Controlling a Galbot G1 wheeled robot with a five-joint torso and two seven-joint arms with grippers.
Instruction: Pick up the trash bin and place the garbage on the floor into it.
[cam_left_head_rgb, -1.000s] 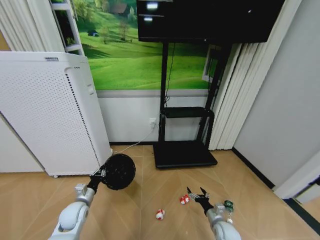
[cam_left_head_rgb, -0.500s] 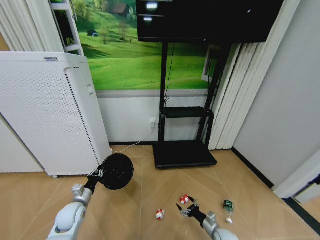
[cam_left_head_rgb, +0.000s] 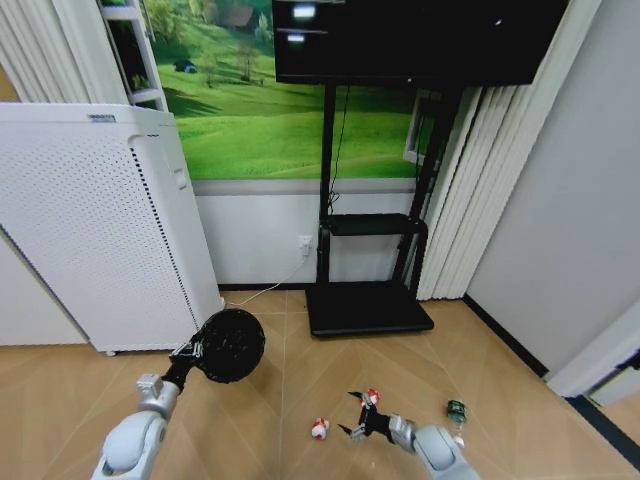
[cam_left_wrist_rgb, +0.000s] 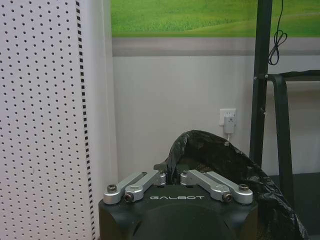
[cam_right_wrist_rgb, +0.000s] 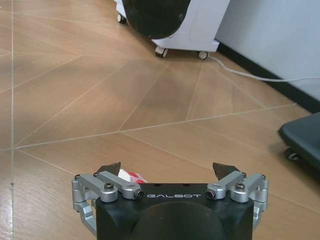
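- The trash bin (cam_left_head_rgb: 226, 345) is held off the floor (cam_left_head_rgb: 260, 420), tipped on its side in front of the white air purifier (cam_left_head_rgb: 95, 225).
- The left gripper (cam_left_wrist_rgb: 172, 176) is clamped on the bin's rim, where a black liner shows.
- One red-and-white scrap (cam_left_head_rgb: 319, 428) lies on the floor, another (cam_left_head_rgb: 371, 397) just beyond, and a green bottle (cam_left_head_rgb: 456, 409) to the right.
- The right gripper (cam_left_head_rgb: 354, 415), jaws spread wide and holding nothing, hangs low between the two scraps, one (cam_right_wrist_rgb: 131, 176) just under a fingertip.
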